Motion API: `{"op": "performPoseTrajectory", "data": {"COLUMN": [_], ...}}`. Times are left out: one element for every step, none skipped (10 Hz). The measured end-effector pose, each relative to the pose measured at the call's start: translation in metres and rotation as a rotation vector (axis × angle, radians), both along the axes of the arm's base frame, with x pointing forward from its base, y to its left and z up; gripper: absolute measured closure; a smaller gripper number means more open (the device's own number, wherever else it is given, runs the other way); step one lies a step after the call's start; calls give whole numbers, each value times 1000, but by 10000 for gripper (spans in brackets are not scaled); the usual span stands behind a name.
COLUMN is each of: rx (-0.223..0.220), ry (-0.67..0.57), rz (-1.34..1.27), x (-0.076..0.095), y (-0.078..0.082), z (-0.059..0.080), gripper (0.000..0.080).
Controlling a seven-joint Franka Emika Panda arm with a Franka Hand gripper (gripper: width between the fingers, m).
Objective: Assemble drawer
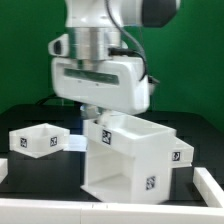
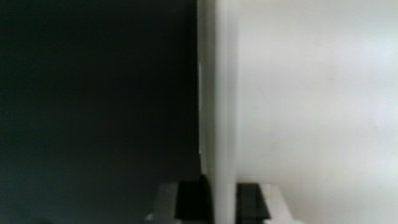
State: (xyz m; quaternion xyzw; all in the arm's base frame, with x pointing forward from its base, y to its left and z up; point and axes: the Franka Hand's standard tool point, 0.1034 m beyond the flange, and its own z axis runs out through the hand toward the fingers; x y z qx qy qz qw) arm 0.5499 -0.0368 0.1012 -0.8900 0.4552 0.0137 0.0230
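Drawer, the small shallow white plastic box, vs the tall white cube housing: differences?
Small shallow white plastic drawer is far lower and smaller than the tall white cube-shaped housing. Drawer sits free at the exterior view's left; housing has the end effector at its top wall. Both white, marker-tagged.

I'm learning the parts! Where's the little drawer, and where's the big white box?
drawer (image 1: 45, 143): exterior view, at the left.
big white box (image 1: 110, 165): exterior view, on its near face.
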Motion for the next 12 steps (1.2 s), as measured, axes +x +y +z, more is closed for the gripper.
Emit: {"op": "performPoseTrajectory", "data": {"rx": [21, 33, 30, 29, 31, 31, 31, 30, 28, 24, 21, 17], "ry": [21, 32, 33, 37, 38, 38, 36, 31, 21, 12, 6, 3], "rz": [-186, -295, -344, -400, -473, -510, -497, -531, -544, -561, -567, -572], "x": [5, 4, 3, 3, 4, 4, 4, 4, 3, 3, 4, 4], "y": [14, 26, 39, 48, 57, 69, 80, 94, 105, 106, 109, 109], "z": [1, 1, 0, 0, 0, 0, 0, -1, -2, -2, -2, -1], "gripper": [767, 767, 767, 767, 767, 767, 767, 767, 766, 763, 763, 763]}}
